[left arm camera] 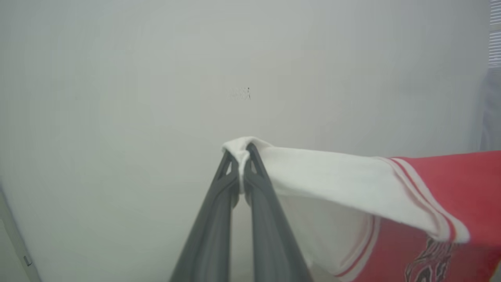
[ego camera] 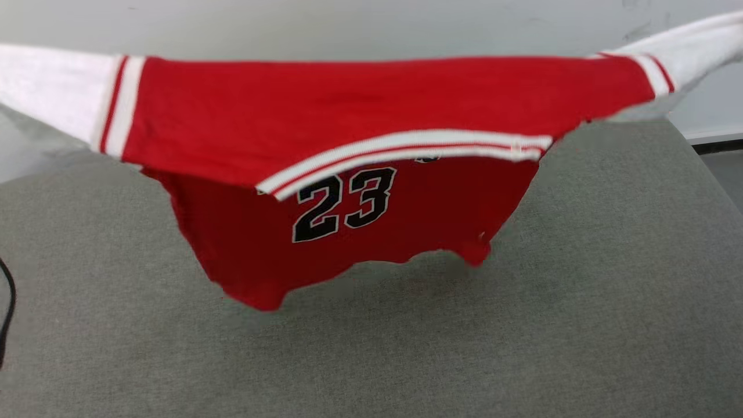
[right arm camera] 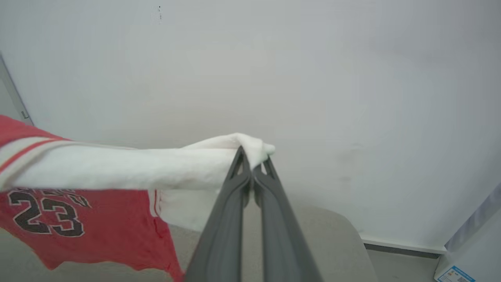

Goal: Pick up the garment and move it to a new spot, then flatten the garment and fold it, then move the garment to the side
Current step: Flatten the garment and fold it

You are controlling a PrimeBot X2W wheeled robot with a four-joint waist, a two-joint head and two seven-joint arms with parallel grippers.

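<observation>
**Fig.** Garment held aloft btw. both hands, before flattening.

The garment (ego camera: 325,110) hangs stretched in the air above the grey worktop (ego camera: 609,302), near the pale wall (ego camera: 348,23). My left hand (left arm camera: 241,156) is closed tight on the end of one white sleeve (left arm camera: 313,168), w/ cloth bunched over the fingertips. My right hand (right arm camera: 253,158) is closed the same way on the other sleeve (right arm camera: 148,168).

**Why held so:** w/ a pinch at each sleeve end and the arms apart, the shoulder line pulls nearly straight. The body then drops under its own weight and creases fall out. I judge this sets it up for laying flat at the new spot. The upper panel sags toward the head camera, and its striped neck trim (ego camera: 406,145) drapes over the chest.

**Hidden or unclear:**
- The trim covers the lettering above the number 23 (ego camera: 345,203).
- In the head view both sleeve ends run off the frame edges.
- The hem (ego camera: 261,296) is ragged w/ blur. It prob. clears the worktop, given the shadow beneath, but I can't be sure.
- A black print (left arm camera: 430,262) in the left wrist view is cut by the bottom edge.
- A dark cable (ego camera: 7,307) at the worktop's left edge is only partly seen.
</observation>
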